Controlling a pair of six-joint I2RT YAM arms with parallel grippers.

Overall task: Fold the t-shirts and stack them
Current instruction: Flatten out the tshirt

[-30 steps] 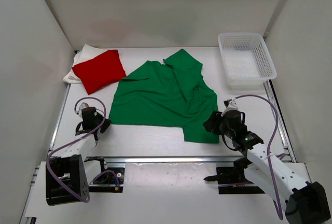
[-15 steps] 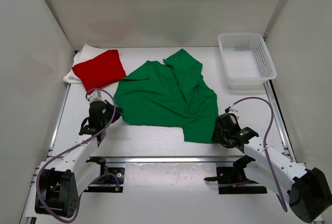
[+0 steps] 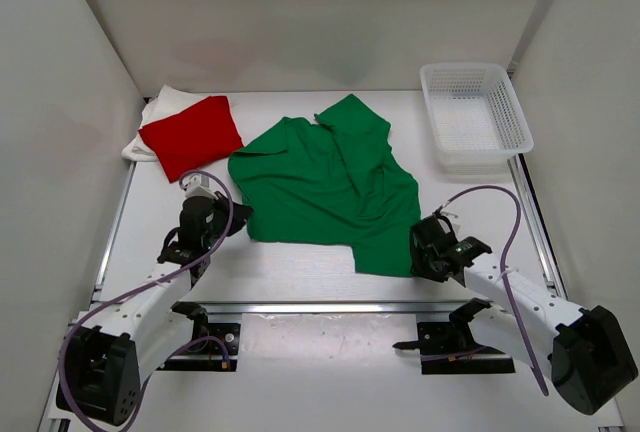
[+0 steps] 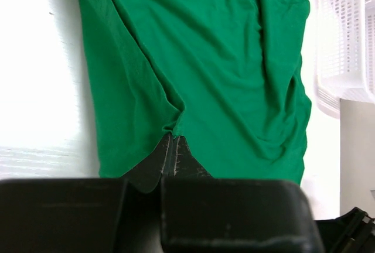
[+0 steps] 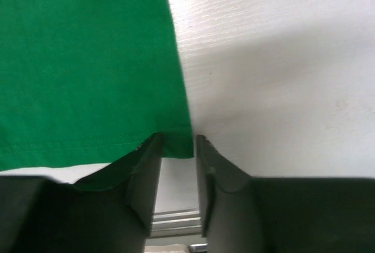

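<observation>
Top view: green shirt spread mid-frame; folded red shirt on the white shirt, upper left; basket, upper right.
Left wrist view: left gripper pinched closed on a puckered fold at the green shirt's edge.
Right wrist view: right gripper with fingers parted, the hem corner lying between them.
Surface: white table, metal rail along the bottom.
Room: plain white walls on three sides.

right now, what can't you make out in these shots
white shirt: top view, mostly under the red shirt
grip of the left gripper on the green shirt: top view, hidden under its wrist
fingertips of the right gripper: top view, hidden under its wrist
basket: left wrist view, cut off by the right edge
</observation>
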